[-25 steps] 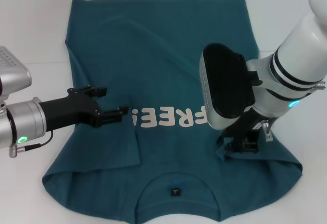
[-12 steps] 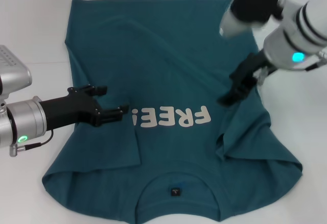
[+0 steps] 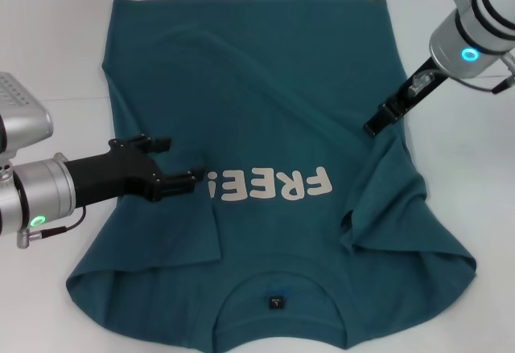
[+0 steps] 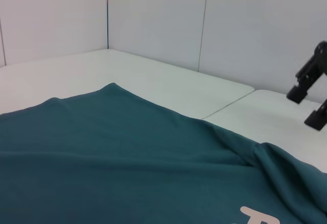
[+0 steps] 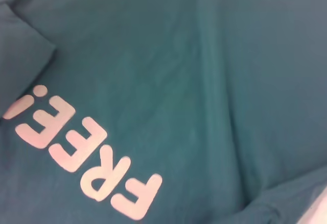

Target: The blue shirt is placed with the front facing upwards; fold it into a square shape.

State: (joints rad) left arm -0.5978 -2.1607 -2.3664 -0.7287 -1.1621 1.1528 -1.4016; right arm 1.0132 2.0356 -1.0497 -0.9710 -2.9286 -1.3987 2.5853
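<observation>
The blue shirt (image 3: 265, 88) lies flat on the white table (image 3: 48, 39), front up, with its collar and neck label (image 3: 276, 301) nearest me. White letters "FREE" (image 3: 269, 184) cross the chest and also show in the lower left of the right wrist view (image 5: 82, 157). Both sleeves are folded in over the body. My left gripper (image 3: 183, 158) is open, low over the folded left sleeve beside the letters. My right gripper (image 3: 382, 121) hangs open above the shirt's right edge, holding nothing. The left wrist view shows the right gripper (image 4: 310, 99) beyond the shirt (image 4: 102, 147).
White table surface surrounds the shirt on the left, on the right (image 3: 475, 208) and along the far hem. In the left wrist view white walls (image 4: 153, 20) stand behind the table.
My right gripper has lifted off the folded right sleeve and swung up and away towards the far right. The sleeve stays folded in. The left arm has not moved.
</observation>
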